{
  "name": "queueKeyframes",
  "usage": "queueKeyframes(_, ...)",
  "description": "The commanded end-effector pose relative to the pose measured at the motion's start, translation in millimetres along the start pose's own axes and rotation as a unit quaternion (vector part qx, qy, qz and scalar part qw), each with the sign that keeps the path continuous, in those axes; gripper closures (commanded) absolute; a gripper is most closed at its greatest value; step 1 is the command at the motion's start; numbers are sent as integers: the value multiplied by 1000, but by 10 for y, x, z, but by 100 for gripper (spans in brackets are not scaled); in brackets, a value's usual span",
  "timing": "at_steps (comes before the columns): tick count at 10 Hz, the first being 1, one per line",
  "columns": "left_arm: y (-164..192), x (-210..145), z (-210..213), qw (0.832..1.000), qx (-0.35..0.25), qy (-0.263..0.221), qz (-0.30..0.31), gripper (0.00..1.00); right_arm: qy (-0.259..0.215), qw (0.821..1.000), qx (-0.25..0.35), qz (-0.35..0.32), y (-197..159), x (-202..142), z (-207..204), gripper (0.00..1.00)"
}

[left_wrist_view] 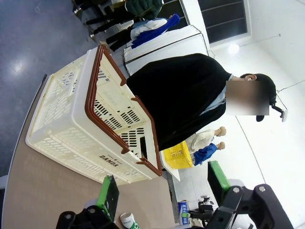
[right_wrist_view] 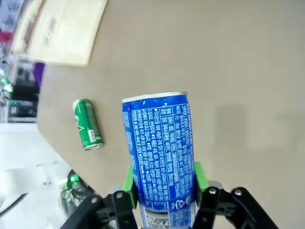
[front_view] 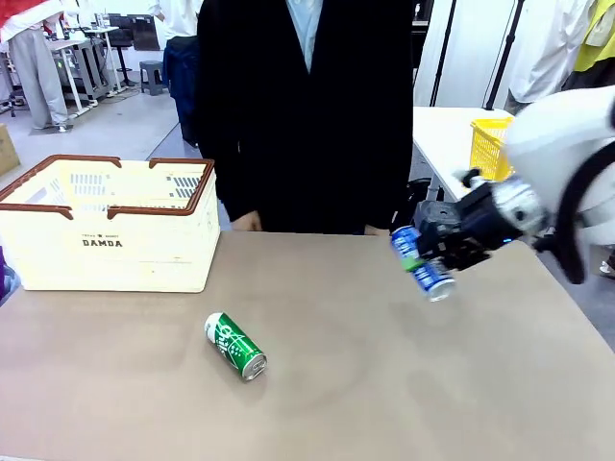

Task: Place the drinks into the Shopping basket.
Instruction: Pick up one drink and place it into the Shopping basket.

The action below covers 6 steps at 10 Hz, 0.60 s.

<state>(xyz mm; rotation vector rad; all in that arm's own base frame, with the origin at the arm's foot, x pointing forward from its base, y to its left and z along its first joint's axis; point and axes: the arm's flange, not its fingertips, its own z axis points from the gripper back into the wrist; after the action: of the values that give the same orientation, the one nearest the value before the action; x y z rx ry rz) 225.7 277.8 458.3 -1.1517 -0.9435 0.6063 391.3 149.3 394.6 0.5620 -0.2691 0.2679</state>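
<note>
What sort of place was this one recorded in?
Probably a robot lab staged as a shop checkout: the right claw holds a blue can over a table with a basket and a green can, and a desk and a stool stand on the open floor behind.

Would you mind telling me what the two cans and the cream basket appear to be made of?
The blue can looks like thin aluminium: glossy printed wall, bare silvery rim. The green can seems the same, with a shiny silver end. The basket appears to be moulded plastic: matte cream walls pierced by slots, with a brown rim.
</note>
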Motion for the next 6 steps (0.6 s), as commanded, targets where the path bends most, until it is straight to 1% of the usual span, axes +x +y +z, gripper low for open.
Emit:
queueKeyframes(1,-3,1,23,1000,-3,4,0,0,17,999,-2,27,325,372,-623,100)
queueKeyframes(2,-3,1,23,1000,-3,4,0,0,11,1000,-2,-27,462,460,-905,100)
queueKeyframes(3,-3,1,23,1000,-3,4,0,0,-17,998,-30,-55,576,495,-1109,100)
queueKeyframes(4,-3,1,23,1000,-3,4,0,0,-34,991,-97,-88,660,494,-1289,100)
queueKeyframes(5,-3,1,23,1000,-3,4,0,0,-39,984,-148,-94,728,476,-1441,100)
queueKeyframes(6,-3,1,23,1000,-3,4,0,0,-17,984,-152,-88,794,462,-1581,100)
